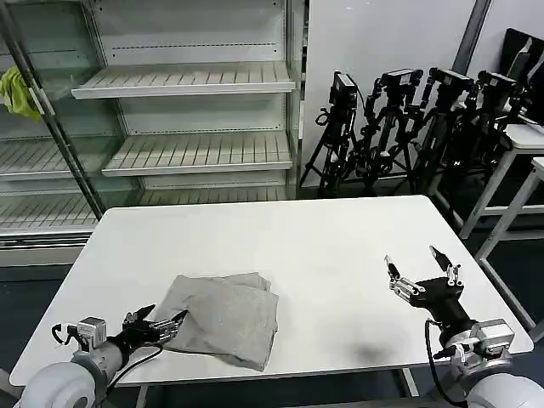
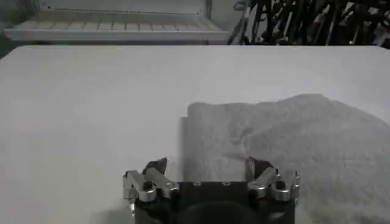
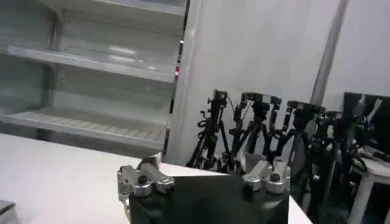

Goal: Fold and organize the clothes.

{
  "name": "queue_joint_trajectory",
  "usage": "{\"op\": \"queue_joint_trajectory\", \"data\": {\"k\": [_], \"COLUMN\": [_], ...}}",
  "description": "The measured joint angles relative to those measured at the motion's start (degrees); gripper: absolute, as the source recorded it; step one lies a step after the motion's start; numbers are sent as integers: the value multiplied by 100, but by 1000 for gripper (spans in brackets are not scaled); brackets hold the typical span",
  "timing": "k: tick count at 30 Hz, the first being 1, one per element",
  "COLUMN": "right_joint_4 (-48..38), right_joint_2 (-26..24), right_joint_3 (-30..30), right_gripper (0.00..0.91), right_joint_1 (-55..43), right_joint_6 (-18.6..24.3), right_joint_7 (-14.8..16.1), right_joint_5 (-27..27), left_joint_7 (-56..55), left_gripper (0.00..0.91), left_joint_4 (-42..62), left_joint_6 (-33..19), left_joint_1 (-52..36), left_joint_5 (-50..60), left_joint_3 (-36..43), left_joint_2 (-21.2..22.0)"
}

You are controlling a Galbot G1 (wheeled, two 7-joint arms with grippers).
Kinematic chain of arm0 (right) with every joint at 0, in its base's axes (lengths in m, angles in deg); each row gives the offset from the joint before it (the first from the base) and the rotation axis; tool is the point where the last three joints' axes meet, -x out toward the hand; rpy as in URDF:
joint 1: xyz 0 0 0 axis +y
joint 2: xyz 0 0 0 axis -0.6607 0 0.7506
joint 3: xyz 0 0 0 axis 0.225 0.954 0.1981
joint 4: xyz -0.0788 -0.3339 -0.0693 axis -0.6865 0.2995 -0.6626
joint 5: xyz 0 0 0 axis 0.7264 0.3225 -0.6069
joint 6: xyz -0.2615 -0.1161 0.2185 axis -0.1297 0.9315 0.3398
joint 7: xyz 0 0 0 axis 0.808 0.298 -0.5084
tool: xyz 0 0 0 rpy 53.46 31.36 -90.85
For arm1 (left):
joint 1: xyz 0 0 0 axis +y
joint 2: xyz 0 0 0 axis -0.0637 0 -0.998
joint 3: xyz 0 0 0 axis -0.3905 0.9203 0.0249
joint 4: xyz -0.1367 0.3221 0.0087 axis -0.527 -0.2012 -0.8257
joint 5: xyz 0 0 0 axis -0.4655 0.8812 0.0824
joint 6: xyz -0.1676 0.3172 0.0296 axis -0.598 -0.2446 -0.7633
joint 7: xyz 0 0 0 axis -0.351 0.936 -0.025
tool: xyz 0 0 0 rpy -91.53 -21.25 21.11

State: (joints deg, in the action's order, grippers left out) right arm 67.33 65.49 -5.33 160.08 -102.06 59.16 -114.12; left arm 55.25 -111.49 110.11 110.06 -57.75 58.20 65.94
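One of the clothes, a light grey T-shirt (image 1: 225,316), lies folded into a rough rectangle on the white table (image 1: 297,238), near its front left edge. My left gripper (image 1: 158,325) sits low on the table at the shirt's near left edge. It is open, and in the left wrist view the shirt (image 2: 292,143) has its left corner between the spread fingers of the left gripper (image 2: 206,165). My right gripper (image 1: 414,262) hovers open and empty above the table's right side, well away from the shirt. From its own wrist, the right gripper (image 3: 198,163) faces the room behind.
Empty white shelves (image 1: 187,81) stand behind the table, with a yellow-green rag (image 1: 17,89) on the far left shelf. Black tripods (image 1: 399,127) cluster at the back right. Another white table (image 1: 527,140) stands to the right.
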Motion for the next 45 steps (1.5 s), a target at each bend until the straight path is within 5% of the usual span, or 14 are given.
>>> {"op": "queue_joint_trajectory", "data": {"k": [28, 45], "right_joint_4": [114, -69], "right_joint_2": [-56, -228], "right_joint_3": [-88, 96], "right_gripper": [907, 907], "right_joint_1": [-2, -349], "right_joint_6": [33, 141], "right_joint_7": [7, 127], "right_joint_5": [-52, -189], "left_joint_7": [82, -143], "left_gripper": [40, 40], "left_joint_4": [-152, -166], "left_joint_6": [-57, 78], "left_joint_1": [153, 443], "left_joint_5": [47, 14], "left_joint_3": [-264, -1510], "left_joint_2": [56, -422]}}
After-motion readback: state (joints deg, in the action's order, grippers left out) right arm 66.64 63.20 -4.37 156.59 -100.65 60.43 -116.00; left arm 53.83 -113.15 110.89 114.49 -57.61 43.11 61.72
